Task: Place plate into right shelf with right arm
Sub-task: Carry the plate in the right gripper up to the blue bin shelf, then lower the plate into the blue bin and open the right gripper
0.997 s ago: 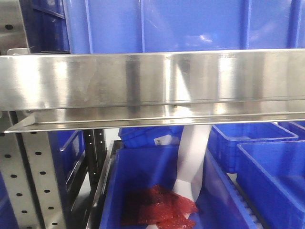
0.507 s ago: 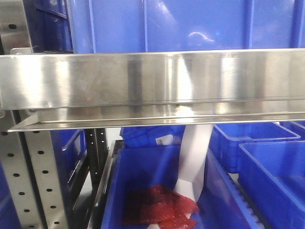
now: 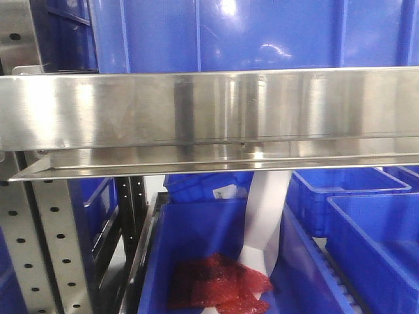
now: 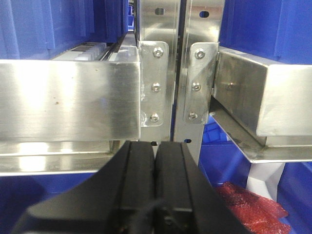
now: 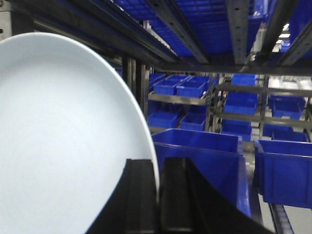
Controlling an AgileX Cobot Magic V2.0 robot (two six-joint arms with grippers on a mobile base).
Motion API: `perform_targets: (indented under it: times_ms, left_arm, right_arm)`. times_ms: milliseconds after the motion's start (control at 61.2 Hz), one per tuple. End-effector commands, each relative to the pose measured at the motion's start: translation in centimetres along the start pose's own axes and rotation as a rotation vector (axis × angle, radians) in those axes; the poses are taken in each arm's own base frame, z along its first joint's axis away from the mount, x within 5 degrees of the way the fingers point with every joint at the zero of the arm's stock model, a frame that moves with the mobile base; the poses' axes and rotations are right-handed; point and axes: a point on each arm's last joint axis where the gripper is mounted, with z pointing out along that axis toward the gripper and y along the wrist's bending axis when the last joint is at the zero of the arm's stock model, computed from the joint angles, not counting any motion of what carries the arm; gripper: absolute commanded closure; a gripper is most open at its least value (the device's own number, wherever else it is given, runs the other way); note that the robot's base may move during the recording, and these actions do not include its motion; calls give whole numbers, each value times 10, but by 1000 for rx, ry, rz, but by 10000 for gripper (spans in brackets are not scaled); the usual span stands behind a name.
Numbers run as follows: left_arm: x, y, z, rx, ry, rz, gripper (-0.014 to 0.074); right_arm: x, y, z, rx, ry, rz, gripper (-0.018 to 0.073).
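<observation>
Plate [image 5: 63,146] rim pinched in R claw [image 5: 157,165], L claw [image 4: 155,146] closed, steel shelf rail [image 3: 209,108] w/ blue bins [image 3: 366,235] all round

A top bin [image 3: 262,33] fills the upper front view. Below it, a near bin [image 3: 196,242] holds red packets [image 3: 219,288] (crinkled and shiny), with a white strip [image 3: 265,222] rising at their right edge. Right bins [image 3: 373,242] sit beside it. Far bins [image 5: 180,87] stand in rows.

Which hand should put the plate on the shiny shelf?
The right. The right hand pinches the round pale blue-white plastic plate by its rim; the left hand is shut, holding nothing.
</observation>
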Motion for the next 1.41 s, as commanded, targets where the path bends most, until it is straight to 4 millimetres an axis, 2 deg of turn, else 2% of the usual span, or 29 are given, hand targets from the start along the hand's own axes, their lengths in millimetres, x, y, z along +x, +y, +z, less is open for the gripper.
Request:
perform_targets:
  times_ms: [0, 98, 212, 278, 408, 556, 686, 752, 850, 931, 1029, 1242, 1389]
  left_arm:
    - [-5, 0, 0, 3, -83, -7, 643]
    - [-5, 0, 0, 3, -83, -7, 643]
    - [-5, 0, 0, 3, -83, -7, 643]
    - [-5, 0, 0, 3, -83, -7, 643]
    - [-5, 0, 0, 3, -83, -7, 643]
    - [-5, 0, 0, 3, -83, -7, 643]
    - [-5, 0, 0, 3, -83, -7, 643]
    - [-5, 0, 0, 3, -83, -7, 643]
    - [-5, 0, 0, 3, -83, -7, 643]
    - [-5, 0, 0, 3, -83, -7, 643]
    - [-5, 0, 0, 3, -83, -7, 643]
    - [-5, 0, 0, 3, -83, -7, 643]
    - [-5, 0, 0, 3, -83, -7, 643]
  right_arm:
    - [-30, -5, 39, 36, -66, 8, 503]
    - [-38, -9, 80, 48, -56, 9, 503]
    - [-32, -13, 137, 50, -5, 11, 503]
    - [-25, -15, 160, 52, 20, 12, 503]
    - [-14, -19, 196, 74, 22, 12, 503]
    - [3, -27, 224, 128, -7, 7, 503]
    - [19, -28, 234, 120, 46, -16, 498]
    - [25, -26, 235, 99, 89, -34, 466]
    - [31, -25, 237, 81, 125, -40, 322]
    - [31, -24, 237, 78, 131, -39, 109]
    - [31, -25, 237, 80, 128, -47, -80]
    - [27, -23, 234, 70, 131, -46, -73]
    - [-1, -18, 212, 41, 95, -47, -73]
